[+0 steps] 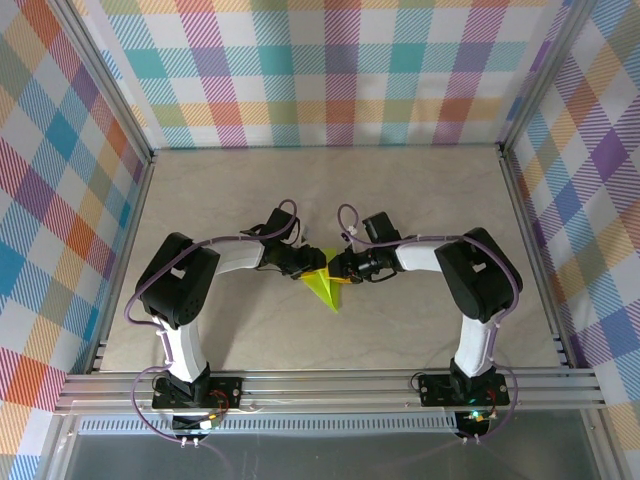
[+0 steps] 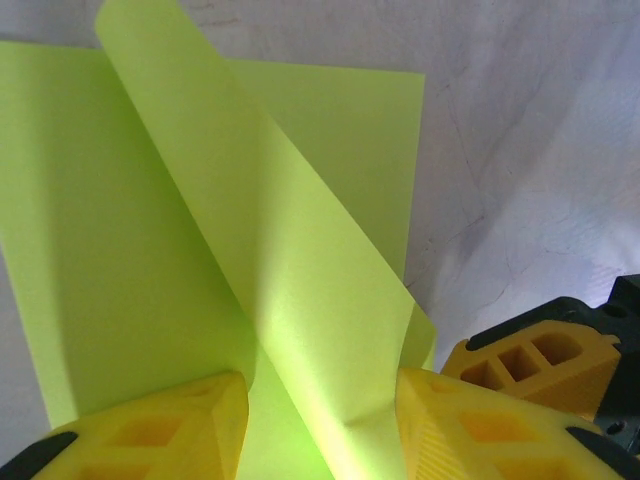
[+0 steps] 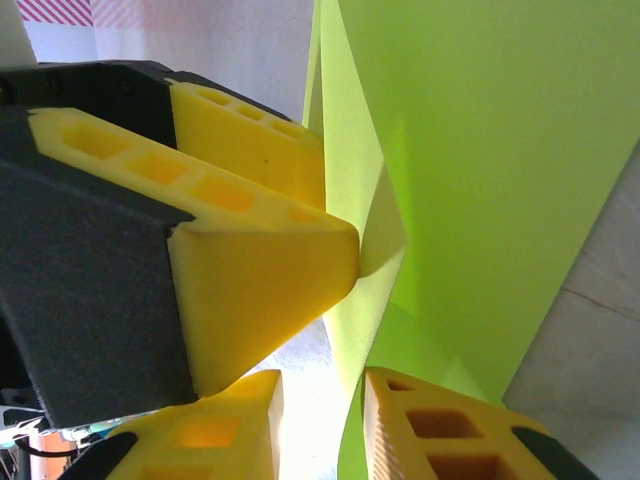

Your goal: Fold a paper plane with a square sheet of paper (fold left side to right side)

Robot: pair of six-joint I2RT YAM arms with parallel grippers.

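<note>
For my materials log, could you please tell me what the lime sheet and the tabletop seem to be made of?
Square sheet of paper: thin matte paper; it curls and creases. Table: probably stone-look laminate, matte, faintly veined.

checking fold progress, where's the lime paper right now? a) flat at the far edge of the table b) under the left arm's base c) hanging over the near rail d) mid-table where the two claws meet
d: in the top view the lime paper sits in the middle of the table, right where the left claw and right claw meet.
</note>
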